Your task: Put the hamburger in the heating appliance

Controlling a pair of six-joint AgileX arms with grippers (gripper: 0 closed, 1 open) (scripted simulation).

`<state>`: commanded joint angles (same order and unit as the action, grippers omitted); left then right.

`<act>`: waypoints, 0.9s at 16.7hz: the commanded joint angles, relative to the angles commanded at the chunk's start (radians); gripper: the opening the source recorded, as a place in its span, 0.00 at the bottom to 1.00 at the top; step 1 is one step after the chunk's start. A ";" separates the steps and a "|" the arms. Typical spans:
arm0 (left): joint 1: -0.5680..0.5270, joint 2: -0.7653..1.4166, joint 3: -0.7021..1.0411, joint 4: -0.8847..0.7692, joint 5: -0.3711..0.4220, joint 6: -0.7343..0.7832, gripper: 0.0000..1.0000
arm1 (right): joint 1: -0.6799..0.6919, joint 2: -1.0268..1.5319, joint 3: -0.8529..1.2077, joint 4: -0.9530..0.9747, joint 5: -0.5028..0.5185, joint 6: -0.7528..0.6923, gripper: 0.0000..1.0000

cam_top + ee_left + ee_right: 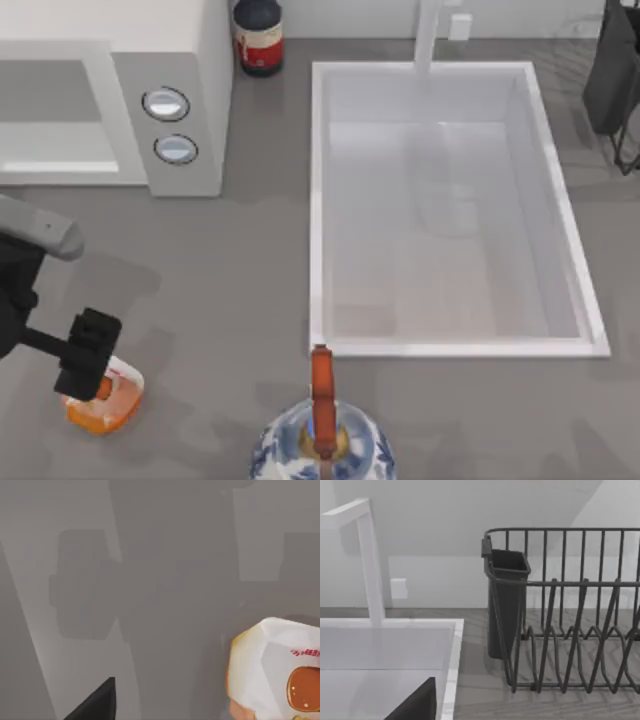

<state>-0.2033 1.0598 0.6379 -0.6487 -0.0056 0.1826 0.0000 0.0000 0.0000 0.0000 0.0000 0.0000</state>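
The hamburger [108,398], a small orange-tan bun with a whitish top, lies on the grey counter near the front left. My left gripper [84,372] hovers over its left part, open, with nothing between the fingers. In the left wrist view the hamburger [275,670] sits off to one side of the dark fingertip [95,706]. The heating appliance, a white microwave [110,100] with two round knobs [170,125], stands at the back left with its cavity showing. My right arm is parked by the dish rack; its fingertip [417,705] shows in the right wrist view.
A white sink basin [316,210] with a faucet [428,35] takes up the centre right. A blue-and-white kettle [322,445] stands at the front edge. A dark bottle [258,35] is just right of the microwave. A black dish rack [570,615] stands at the back right.
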 joint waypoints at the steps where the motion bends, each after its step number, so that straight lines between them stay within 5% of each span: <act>1: -0.015 0.076 0.045 -0.047 0.000 0.013 1.00 | 0.000 0.000 0.000 0.000 0.000 0.000 1.00; 8: -0.088 0.451 0.268 -0.277 -0.001 0.079 1.00 | 0.000 0.000 0.000 0.000 0.000 0.000 1.00; 15: -0.091 0.485 0.288 -0.298 -0.002 0.084 1.00 | 0.000 0.000 0.000 0.000 0.000 0.000 1.00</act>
<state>-0.2940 1.5452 0.9262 -0.9471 -0.0074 0.2670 0.0000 0.0000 0.0000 0.0000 0.0000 0.0000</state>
